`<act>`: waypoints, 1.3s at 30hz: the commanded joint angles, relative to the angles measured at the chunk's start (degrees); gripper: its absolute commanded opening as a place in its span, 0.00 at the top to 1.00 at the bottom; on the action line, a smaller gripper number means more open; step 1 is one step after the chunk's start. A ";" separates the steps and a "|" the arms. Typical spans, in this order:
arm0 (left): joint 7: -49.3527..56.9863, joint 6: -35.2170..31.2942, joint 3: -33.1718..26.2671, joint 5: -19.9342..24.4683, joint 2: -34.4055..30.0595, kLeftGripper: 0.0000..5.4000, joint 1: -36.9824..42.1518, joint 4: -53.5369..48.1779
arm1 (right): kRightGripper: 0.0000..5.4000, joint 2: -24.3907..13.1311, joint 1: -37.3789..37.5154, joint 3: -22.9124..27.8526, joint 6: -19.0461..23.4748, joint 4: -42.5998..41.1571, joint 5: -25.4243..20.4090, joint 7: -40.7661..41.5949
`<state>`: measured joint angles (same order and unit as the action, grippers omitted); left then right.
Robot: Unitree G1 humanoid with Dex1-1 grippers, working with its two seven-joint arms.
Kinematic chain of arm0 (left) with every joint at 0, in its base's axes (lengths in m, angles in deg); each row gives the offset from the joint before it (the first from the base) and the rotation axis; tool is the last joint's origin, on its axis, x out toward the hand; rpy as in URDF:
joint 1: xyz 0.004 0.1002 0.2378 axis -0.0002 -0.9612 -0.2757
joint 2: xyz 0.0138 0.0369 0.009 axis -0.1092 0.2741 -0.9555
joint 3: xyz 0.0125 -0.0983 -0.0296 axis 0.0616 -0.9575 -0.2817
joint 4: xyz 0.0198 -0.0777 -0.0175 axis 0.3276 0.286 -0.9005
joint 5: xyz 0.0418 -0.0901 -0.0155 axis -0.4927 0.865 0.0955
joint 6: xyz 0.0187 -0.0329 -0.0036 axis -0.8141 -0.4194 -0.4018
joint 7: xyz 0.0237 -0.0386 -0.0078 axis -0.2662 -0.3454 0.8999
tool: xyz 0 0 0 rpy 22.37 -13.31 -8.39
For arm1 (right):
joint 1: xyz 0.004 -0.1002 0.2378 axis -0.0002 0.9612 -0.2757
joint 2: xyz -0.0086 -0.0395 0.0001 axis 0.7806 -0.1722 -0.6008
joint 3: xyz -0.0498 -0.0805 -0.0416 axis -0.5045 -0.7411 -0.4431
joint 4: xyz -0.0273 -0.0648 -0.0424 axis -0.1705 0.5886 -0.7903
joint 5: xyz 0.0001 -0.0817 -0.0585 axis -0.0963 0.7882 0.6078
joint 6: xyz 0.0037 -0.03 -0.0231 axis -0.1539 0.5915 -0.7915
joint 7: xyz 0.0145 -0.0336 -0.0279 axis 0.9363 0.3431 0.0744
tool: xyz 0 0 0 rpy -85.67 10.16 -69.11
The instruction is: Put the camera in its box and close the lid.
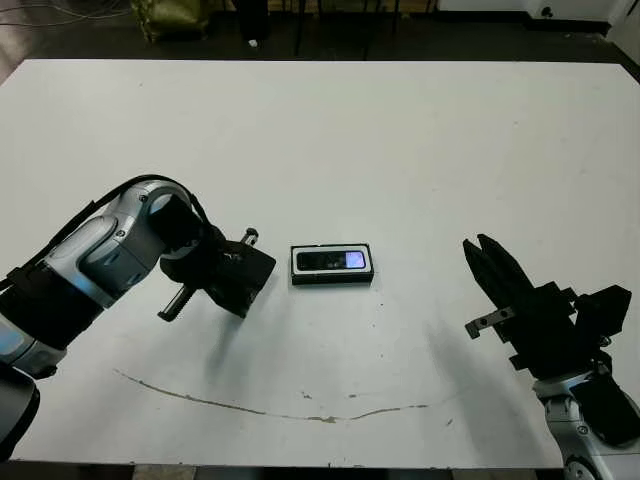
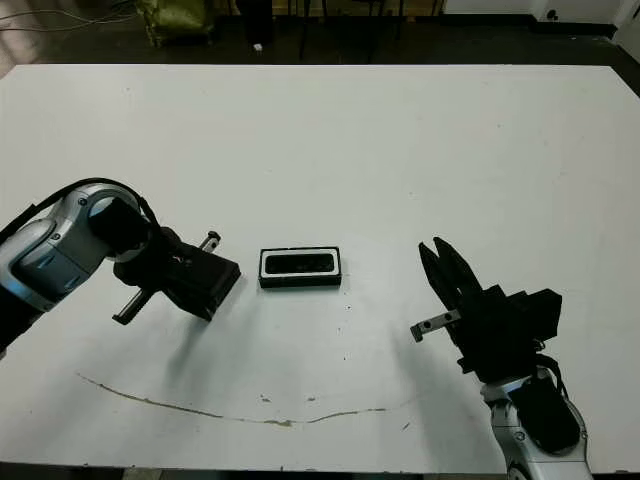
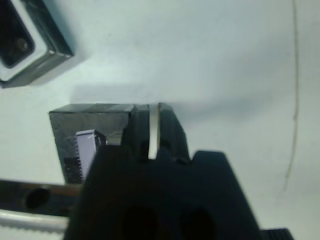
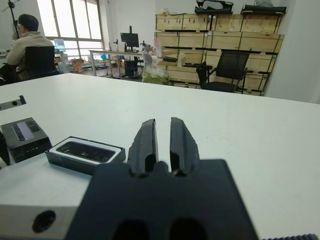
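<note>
Both hands you see near the desk's front edge: left hand [image 1: 243, 280] grips the lid [image 3: 92, 132]; right hand [image 1: 488, 262] narrow, beside the box [image 1: 332, 265] holding the camera [image 1: 331, 261].

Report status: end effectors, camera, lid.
Left end effector grips lid. Right end effector shut, empty. Camera seated in box. No obstruction.

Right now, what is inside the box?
The camera lies inside the box, framed by white lining. What is under the camera cannot be seen. The lid is off, in the left end effector.
</note>
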<state>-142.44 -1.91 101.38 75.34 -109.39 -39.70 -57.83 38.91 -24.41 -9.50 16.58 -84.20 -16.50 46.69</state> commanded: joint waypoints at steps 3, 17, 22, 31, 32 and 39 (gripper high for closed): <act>1.72 0.82 1.50 -3.71 1.49 1.00 -0.22 2.40 | 1.00 -0.07 0.96 0.24 0.86 0.55 -0.33 -0.22; 5.97 2.78 0.92 -5.89 5.58 1.00 2.04 10.08 | 1.00 0.18 1.21 0.01 -0.21 1.82 -1.02 0.63; 8.11 3.68 0.39 -6.23 7.31 1.00 2.47 15.20 | 1.00 -0.05 1.37 0.63 -1.80 2.67 -1.17 1.50; 10.50 4.36 -1.01 -5.20 9.28 1.00 3.03 19.58 | 1.00 0.10 1.21 0.66 -2.73 4.18 -2.00 2.53; 10.57 3.86 -1.40 -4.85 9.71 1.00 3.13 20.27 | 1.00 0.13 1.24 0.57 -2.50 3.98 -1.93 2.29; 11.27 3.95 -2.56 -5.00 10.63 1.00 3.67 21.76 | 1.00 0.14 1.57 0.37 -2.33 3.63 -1.83 1.76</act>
<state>-131.22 2.64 97.58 71.39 -99.24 -34.00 -37.63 39.16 -23.75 -9.18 13.12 -80.67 -18.33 48.81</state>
